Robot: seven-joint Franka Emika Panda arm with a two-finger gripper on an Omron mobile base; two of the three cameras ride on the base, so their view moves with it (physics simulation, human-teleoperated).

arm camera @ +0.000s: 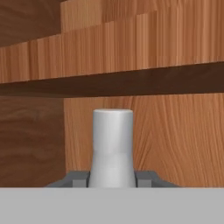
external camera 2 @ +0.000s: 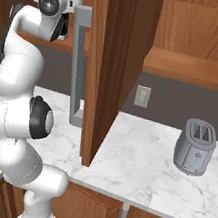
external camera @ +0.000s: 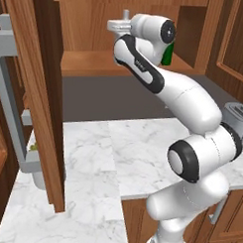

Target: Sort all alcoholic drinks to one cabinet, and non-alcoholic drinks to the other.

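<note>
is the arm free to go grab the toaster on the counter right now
Probably not as things stand: the gripper is shut on a pale bottle up inside the wall cabinet, and the toaster sits far to the right past the open cabinet door.

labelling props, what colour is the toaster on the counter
Grey metal toaster with two dark slots; right base view shows it best.

Rendered scene under even, diffuse light with no evident single source. The marble counter (external camera: 93, 142) is bright and free of glare; the grey wall strip (external camera: 109, 98) under the cabinets lies in soft shade. Ahead of the jaws, the shelf underside (arm camera: 109, 83) reads as a dark band. Edges appear slightly soft at low resolution, without visible edge distortion.
</note>
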